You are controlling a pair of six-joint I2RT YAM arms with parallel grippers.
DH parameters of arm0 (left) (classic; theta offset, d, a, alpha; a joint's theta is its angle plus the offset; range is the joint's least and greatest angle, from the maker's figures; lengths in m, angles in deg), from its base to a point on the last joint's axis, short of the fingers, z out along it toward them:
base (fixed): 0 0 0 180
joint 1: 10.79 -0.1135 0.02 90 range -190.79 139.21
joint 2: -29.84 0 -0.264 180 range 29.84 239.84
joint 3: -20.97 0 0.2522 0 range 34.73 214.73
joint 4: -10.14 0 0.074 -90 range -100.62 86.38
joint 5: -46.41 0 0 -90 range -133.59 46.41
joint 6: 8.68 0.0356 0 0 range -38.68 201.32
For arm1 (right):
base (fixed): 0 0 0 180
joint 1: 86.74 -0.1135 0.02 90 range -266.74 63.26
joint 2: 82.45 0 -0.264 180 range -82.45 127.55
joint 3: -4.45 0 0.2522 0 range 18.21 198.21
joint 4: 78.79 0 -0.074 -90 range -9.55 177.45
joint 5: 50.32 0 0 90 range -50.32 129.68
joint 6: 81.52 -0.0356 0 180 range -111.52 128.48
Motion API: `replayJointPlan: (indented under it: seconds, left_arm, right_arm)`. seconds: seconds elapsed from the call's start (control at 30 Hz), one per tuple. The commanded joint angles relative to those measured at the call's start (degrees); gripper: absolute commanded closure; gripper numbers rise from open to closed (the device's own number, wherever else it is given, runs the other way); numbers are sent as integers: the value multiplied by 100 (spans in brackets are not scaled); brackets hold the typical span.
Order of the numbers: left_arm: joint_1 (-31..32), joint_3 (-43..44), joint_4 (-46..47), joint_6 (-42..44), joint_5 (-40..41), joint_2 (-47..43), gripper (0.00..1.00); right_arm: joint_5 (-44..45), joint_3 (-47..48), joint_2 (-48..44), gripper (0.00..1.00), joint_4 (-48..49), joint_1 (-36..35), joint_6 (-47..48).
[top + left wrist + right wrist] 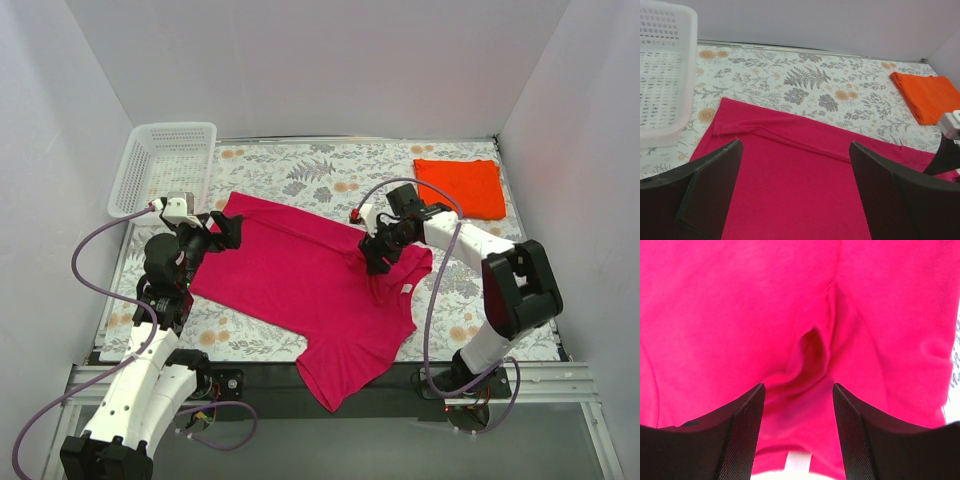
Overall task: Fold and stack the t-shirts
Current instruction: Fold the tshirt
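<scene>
A white plastic lattice basket point(165, 165) with slotted walls and rounded corners stands at the far left corner of the bench point(300, 170), which wears a pale cloth printed with ferns and orange blossoms. Both shirts lie outside it, on the cloth.

The magenta-pink soft cloth t-shirt point(310, 290) is spread slantwise across the middle of the bench, mostly flat, with one end draping past the near edge onto the dark rail. A small white neck label point(407, 289) shows near its right side. The bright orange-red t-shirt point(462, 185) lies folded into a flat, roughly square pad at the far right corner, well apart from the pink one.

The left claw point(228, 232) hangs over the pink shirt's left end, released, its dark textured pads standing wide with nothing between them. The right claw point(378, 255) sits low over the shirt's right part, also released, jaws apart.

The left wrist view adds a long, low ridge running along the pink shirt's far edge, a thin seam line at its corner, and the basket's milky, half-translucent wall. The right wrist view fills with pink knit: a soft pucker with a dark hollow rises just ahead of the parted jaws, and a bit of white peeks out between the fingers at the lower edge. The overhead view shows neither wrinkle in such detail.
</scene>
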Motion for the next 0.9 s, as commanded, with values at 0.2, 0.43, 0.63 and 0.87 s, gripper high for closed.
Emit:
replayJointPlan:
  seconds: [0.2, 0.43, 0.63, 0.87]
  left_arm:
    - [-9, -39, -16, 29, 58, -40, 19]
    - [-9, -48, 11, 11, 23, -40, 20]
    - [-9, -48, 11, 11, 5, -40, 19]
    - [-1, -48, 11, 2, -4, -40, 19]
  right_arm:
    - [-66, 635, 692, 48, 371, -111, -759]
    - [109, 653, 709, 52, 398, -375, -680]
    - [241, 679, 797, 59, 398, -507, -645]
    - [356, 732, 850, 86, 363, -630, -645]
